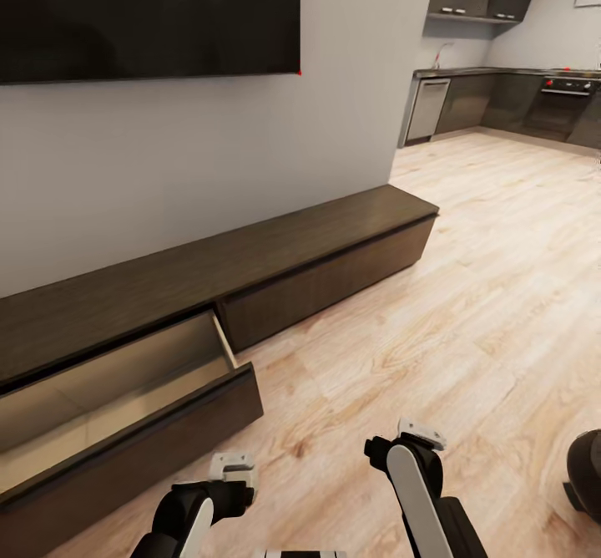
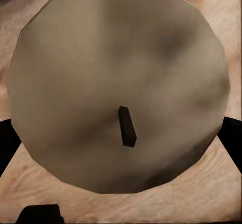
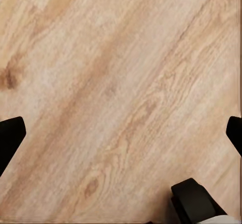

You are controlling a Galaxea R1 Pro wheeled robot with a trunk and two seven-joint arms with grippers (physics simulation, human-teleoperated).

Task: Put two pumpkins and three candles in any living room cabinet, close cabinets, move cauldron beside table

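Candle: a cream-white candle (image 2: 118, 88) sits right in front of the left hand (image 2: 121, 148), seen end-on, its round top with a short dark wick (image 2: 127, 127) facing the wrist camera; wood floor shows around it.
Left hand: its dark fingertips (image 2: 6, 138) flank the candle on both sides, so I judge it is holding the candle, closed across the round body.
Candle axis: the long axis runs along the line of the hand, wick end towards the wrist; since that hand seems to point at the floor, the candle probably stands upright.
Handling: likely light, stiff and smooth, a bit slippery, and waxy enough to dent; gripping across the middle of the round side suits it best.
Right hand: its fingertips (image 3: 11, 136) sit far apart at the edges of its view, wide and empty over bare floor (image 3: 121, 83).
Cabinet: the low dark cabinet (image 1: 250, 266) runs along the wall; its near drawer (image 1: 125, 374) is pulled out, the pale inside bare where visible.
Cauldron: a black rounded shape (image 1: 586, 466) at the right edge, possibly the cauldron; cut off, so I cannot tell.
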